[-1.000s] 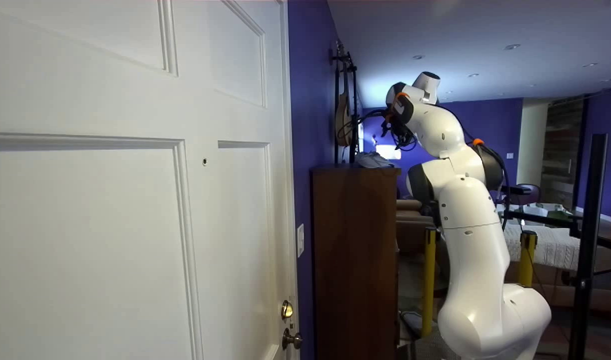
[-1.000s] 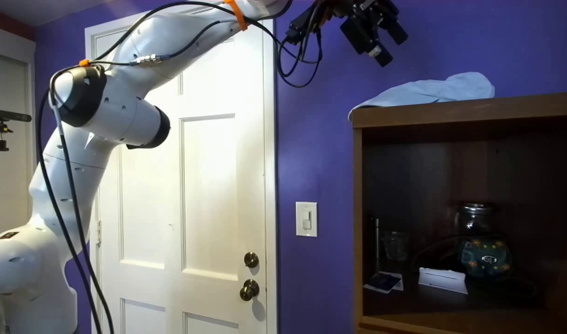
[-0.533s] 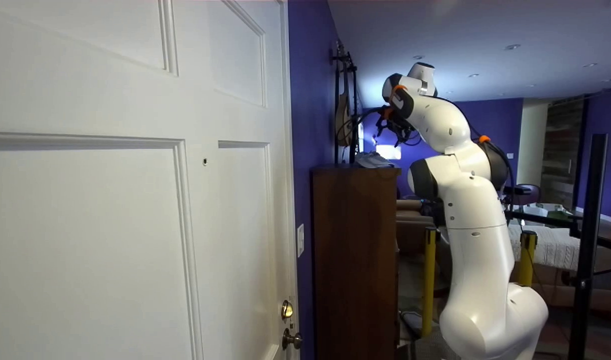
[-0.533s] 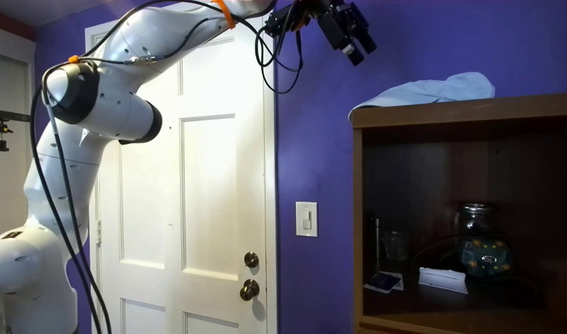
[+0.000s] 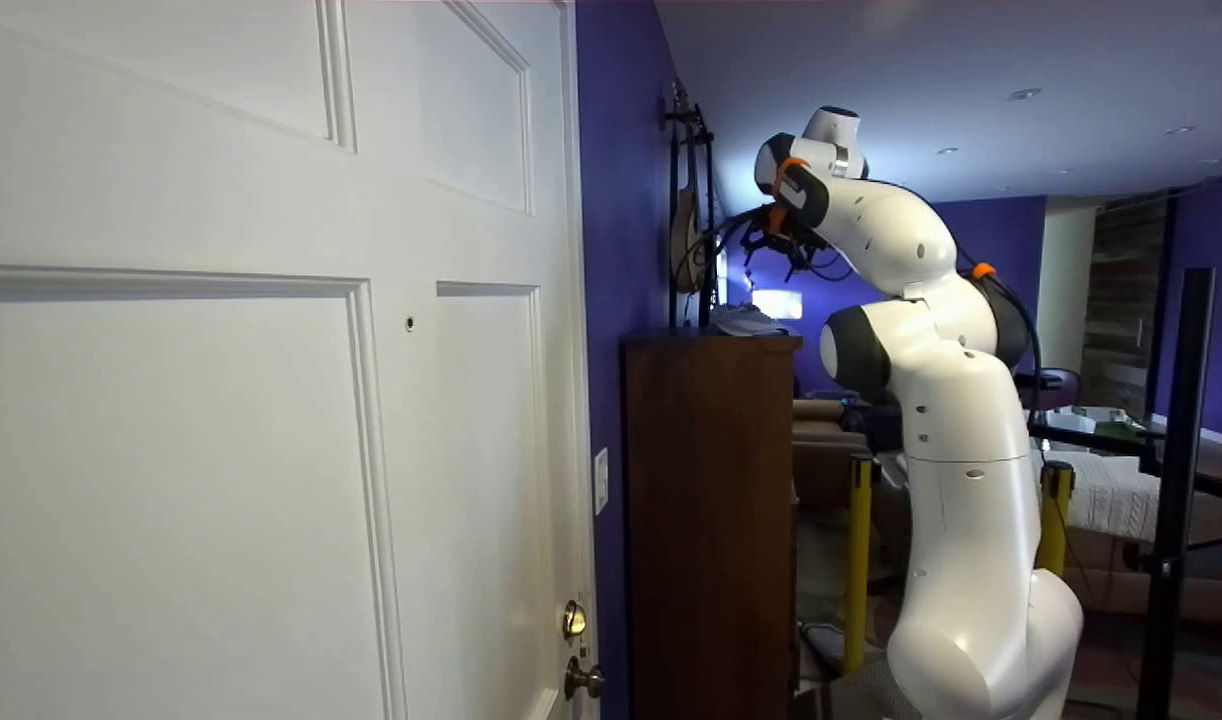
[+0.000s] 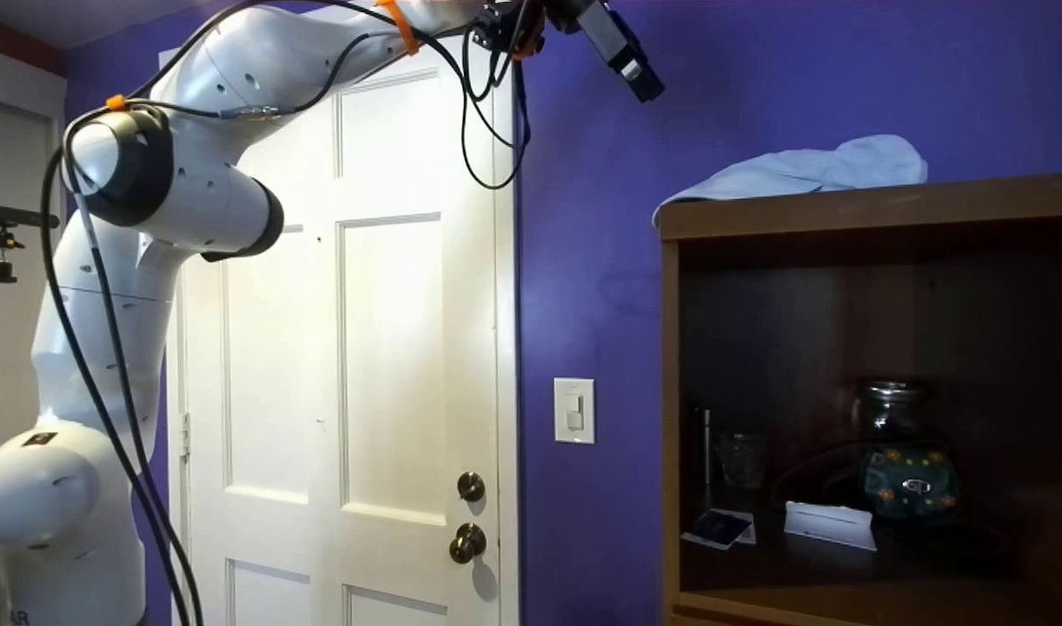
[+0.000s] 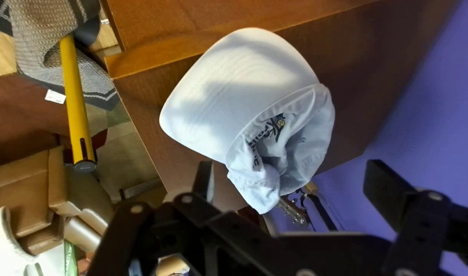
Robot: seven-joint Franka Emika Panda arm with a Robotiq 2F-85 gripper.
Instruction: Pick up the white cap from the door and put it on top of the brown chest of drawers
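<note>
The white cap point(image 5: 746, 321) lies on top of the brown chest of drawers point(image 5: 711, 520). In an exterior view the cap point(image 6: 809, 169) droops slightly over the left edge of the chest point(image 6: 870, 207). In the wrist view the cap point(image 7: 238, 92) shows its brim, printed front and crumpled crown, on the chest's top point(image 7: 356, 69). My gripper point(image 7: 292, 180) is open and empty, fingers wide apart. In both exterior views the gripper point(image 5: 774, 262) is above the cap's height and apart from it; it also shows at the top point(image 6: 622, 56). The white door point(image 5: 201, 480) is shut, and bare where visible.
A guitar point(image 5: 687, 235) hangs on the purple wall point(image 6: 592, 287) behind the chest. Yellow posts point(image 5: 857, 560) and a black stand point(image 5: 1176, 500) are near the arm. A jar point(image 6: 892, 409), a small bag point(image 6: 909, 482) and cards are inside the chest's open compartment.
The arm has drawn back and up, carrying the open gripper away from the cap and toward the door's side. The cap has not moved.
</note>
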